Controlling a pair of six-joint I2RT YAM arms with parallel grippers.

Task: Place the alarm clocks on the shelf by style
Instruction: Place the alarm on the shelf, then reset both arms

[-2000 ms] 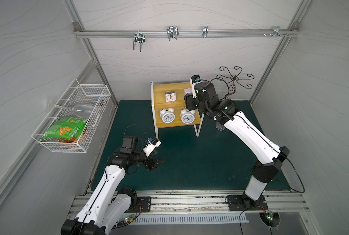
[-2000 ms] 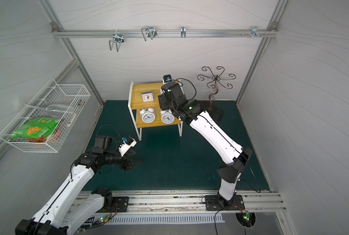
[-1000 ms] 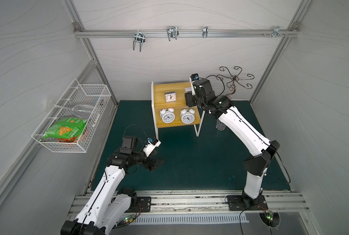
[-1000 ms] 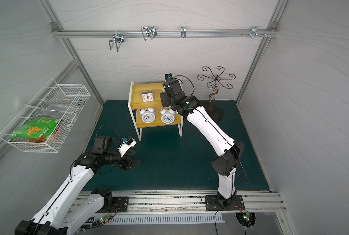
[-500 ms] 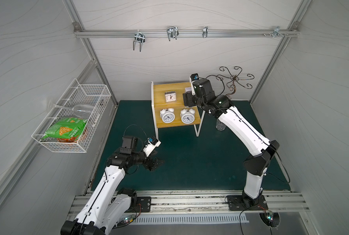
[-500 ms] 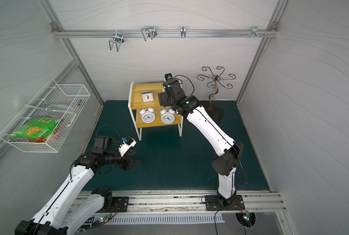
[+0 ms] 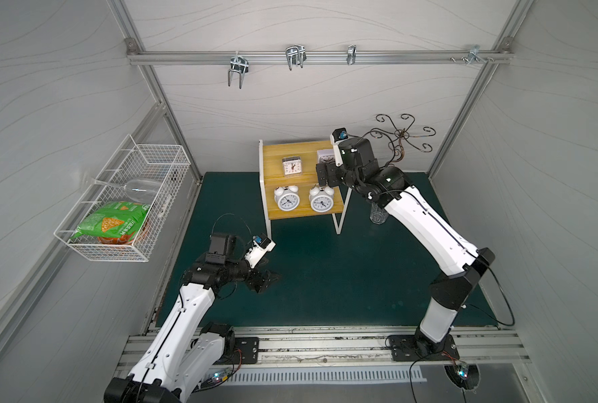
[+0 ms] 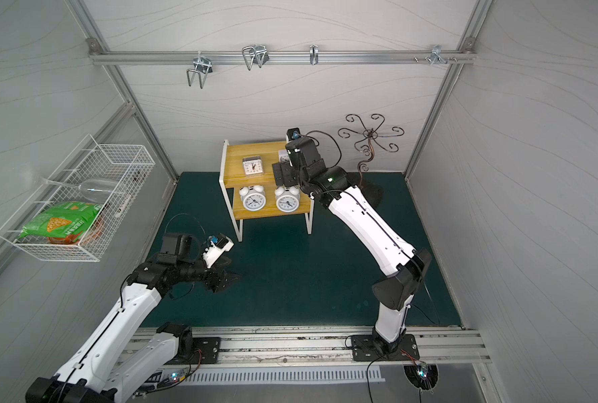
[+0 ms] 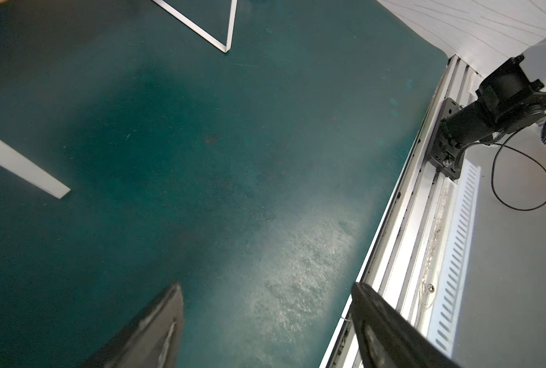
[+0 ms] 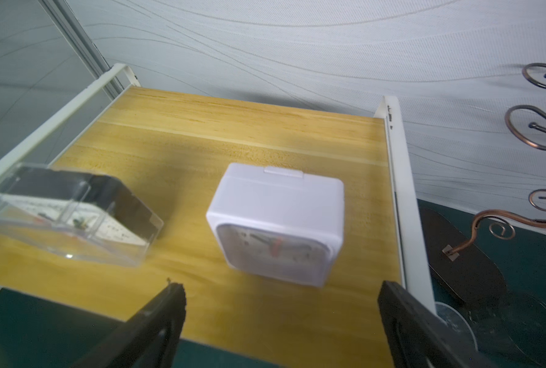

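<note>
Green surface (image 7: 325, 279) held no clocks: one twin-bell clock (image 7: 286, 199) and the second twin-bell clock (image 7: 321, 199) sat side by side on the shelf (image 7: 273, 157) lower board, with the transparent square clock (image 7: 292, 165) and white square clock (image 10: 278, 220) on the upper board. Sorting by style looked done, only the pull-back left. Versus a second earlier, the right fingers (image 10: 166, 306) had gone from closed to spread wide, the white clock standing free just ahead; the left fingers (image 9: 163, 312) were unchanged, spread and empty over the surface.

Left arm (image 7: 189, 307), lower left of frame: elbow bent, left gripper (image 7: 268, 277) low, jaws parted, empty. Right arm (image 7: 426, 226) extended from lower right toward upper centre; right gripper (image 10: 281, 291) jaws wide apart, empty.
</note>
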